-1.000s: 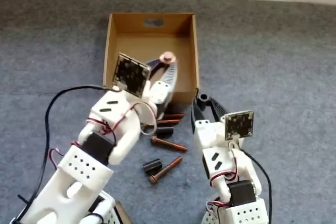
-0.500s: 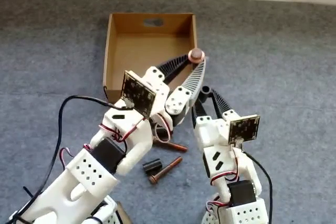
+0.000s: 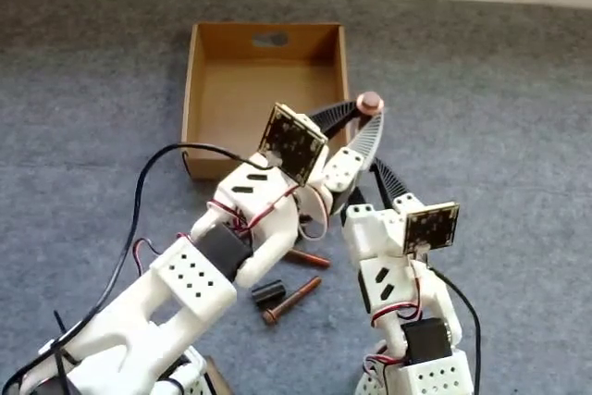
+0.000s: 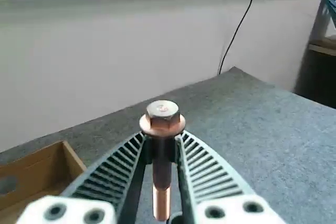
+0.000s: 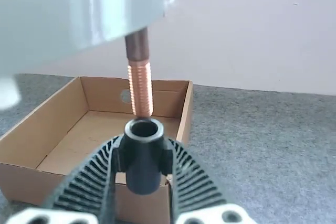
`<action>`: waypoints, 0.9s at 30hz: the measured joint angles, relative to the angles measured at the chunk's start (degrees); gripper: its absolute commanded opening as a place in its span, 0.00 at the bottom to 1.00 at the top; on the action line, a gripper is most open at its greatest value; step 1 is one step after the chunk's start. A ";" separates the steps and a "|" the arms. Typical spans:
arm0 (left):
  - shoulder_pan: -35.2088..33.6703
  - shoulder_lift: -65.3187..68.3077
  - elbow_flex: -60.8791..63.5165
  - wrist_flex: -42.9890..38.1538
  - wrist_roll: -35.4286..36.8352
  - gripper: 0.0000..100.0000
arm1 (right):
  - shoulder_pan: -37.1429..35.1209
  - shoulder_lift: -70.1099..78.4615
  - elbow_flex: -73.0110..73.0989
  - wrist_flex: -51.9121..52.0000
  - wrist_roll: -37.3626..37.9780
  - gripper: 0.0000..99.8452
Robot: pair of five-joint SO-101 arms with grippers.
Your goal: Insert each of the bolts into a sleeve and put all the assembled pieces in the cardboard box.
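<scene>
Left gripper, its black ribbed fingers closed on a copper-coloured bolt, holds it upright with the flanged hex head on top; the stamp on the head is too blurred to read. Right gripper clamps a smooth black sleeve upright, bore facing up, the bolt's threaded tip just above its mouth, by a near corner of the cardboard box. On the grey carpet between the arms lie a loose bolt and a short black sleeve, just beside each other.
</scene>
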 measured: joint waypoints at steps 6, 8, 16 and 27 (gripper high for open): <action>1.05 0.00 -0.09 0.00 0.09 0.01 | -0.09 0.00 0.00 0.18 0.00 0.01; 1.41 0.00 -0.09 0.00 0.09 0.01 | -0.09 0.00 0.00 0.18 0.00 0.01; 1.67 -3.08 -0.09 2.90 0.09 0.01 | -0.09 0.00 0.00 0.18 0.00 0.01; 1.85 0.79 -1.93 3.16 0.09 0.01 | 0.00 0.09 0.00 0.26 0.00 0.01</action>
